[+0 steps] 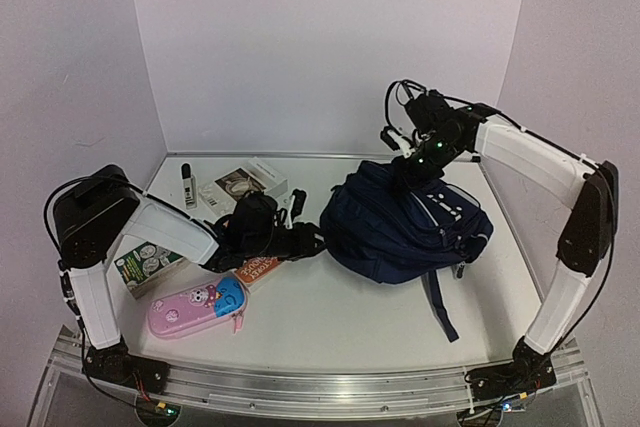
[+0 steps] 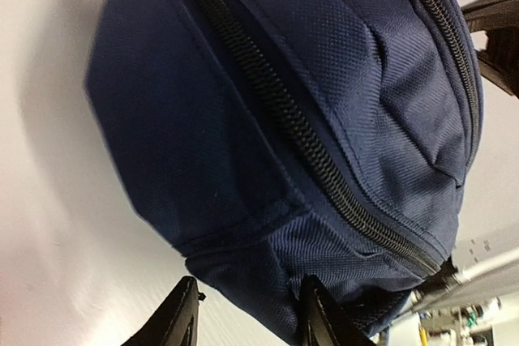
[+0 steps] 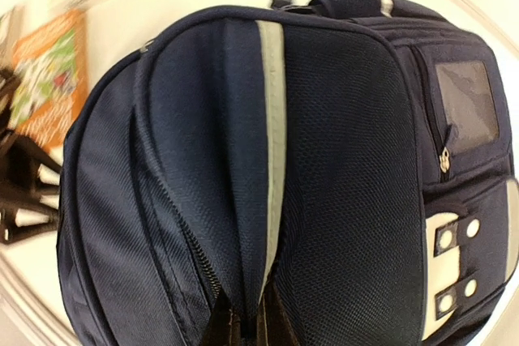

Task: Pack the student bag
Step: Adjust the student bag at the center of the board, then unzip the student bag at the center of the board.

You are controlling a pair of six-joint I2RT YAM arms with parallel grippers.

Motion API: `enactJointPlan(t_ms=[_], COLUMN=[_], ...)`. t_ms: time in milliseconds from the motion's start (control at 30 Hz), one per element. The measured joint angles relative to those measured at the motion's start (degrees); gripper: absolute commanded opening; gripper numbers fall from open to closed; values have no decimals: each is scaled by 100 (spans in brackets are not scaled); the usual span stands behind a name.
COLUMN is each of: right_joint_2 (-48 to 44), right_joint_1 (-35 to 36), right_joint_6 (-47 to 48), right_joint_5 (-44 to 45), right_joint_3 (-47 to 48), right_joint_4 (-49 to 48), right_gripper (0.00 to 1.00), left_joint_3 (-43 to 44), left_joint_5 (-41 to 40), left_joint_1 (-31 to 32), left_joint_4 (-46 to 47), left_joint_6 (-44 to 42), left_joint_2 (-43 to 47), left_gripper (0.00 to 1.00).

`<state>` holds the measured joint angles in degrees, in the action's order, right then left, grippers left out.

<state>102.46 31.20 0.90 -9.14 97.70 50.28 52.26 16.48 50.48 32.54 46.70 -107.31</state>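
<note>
Bench [image 1: 330,317] carries bag [image 1: 400,227] right of centre; right fingers [image 3: 217,326] pressed together, apparently pinching its zip seam to steady it; left fingers [image 2: 182,318] spread astride its lower corner for a second hold.

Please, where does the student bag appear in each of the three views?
Top external: student bag lies right of centre.
Left wrist: it fills most of the frame, above the left gripper.
Right wrist: it fills most of the frame.
Shared landmark: the left gripper at the bag's edge.
</note>
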Motion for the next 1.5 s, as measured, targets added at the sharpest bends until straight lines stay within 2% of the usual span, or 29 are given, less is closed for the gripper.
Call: enactJointPlan(t_ms=[67, 133, 167, 200, 233, 267, 300, 367, 400, 500, 700, 867, 1033, 1167, 1333, 1500], right_joint_2=[327, 688, 902, 1158, 1375, 1564, 1727, 1837, 1806, 1409, 186, 414, 1073, 1097, 701, -117], right_joint_1=[-73, -146, -183, -231, -280, -333, -397, -532, -610, -902, -1804, -2432, -2512, -2514, -2538, -2472], right_joint_6=[-249, -479, -588, -703, -809, -941, -994, -1023, -1000, -649, 551, 1264, 1666, 1847, 2013, 2148], right_joint_5=[38, 53, 58, 46, 8, -72, -202, -455, -576, -767, -553, -503, -601, -893, -1403, -2041], right_joint_3=[190, 384, 566, 807, 1005, 1199, 1385, 1566, 1588, 1305, -165, -793, -1085, -1407, -2039, -2799], right_joint_4=[-132, -356, -459, -584, -704, -788, -876, -1042, -1080, -1160, -1132, -1120, -1134, -1179, -1322, -784], right_gripper=[0, 1, 7, 20, 44, 63, 78, 93, 96, 98, 98, 96, 91, 87, 84, 84], left_joint_3=[94, 116, 123, 142, 187, 254, 397, 714, 839, 1023, 1312, 1813, 2274, 2499, 2661, 2783], left_joint_5=[-169, -257, -290, -323, -334, -329, -311, -245, -202, -51, 197, 337, 334, 342, 458, 514], left_joint_1=[-98, -218, -266, -297, -316, -325, -324, -309, -300, -270, -194, -166, -175, -231, -450, -711], left_joint_4=[-277, -511, -666, -807, -972, -1109, -1270, -1419, -1448, -1410, -1399, -1352, -1353, -1345, -1306, -1478], left_joint_6=[19, 29, 53, 69, 68, 59, 57, 31, 23, 27, 48, 75, 91, 124, 130, 43], left_joint_2=[0, 0, 0, -2, -7, -25, -79, -221, -277, -423, -1082, -1571, -1894, -2084, -2215, -2243], left_gripper=[59, 64, 66, 67, 68, 69, 70, 71, 72, 73, 74, 74, 72, 71, 71, 71])
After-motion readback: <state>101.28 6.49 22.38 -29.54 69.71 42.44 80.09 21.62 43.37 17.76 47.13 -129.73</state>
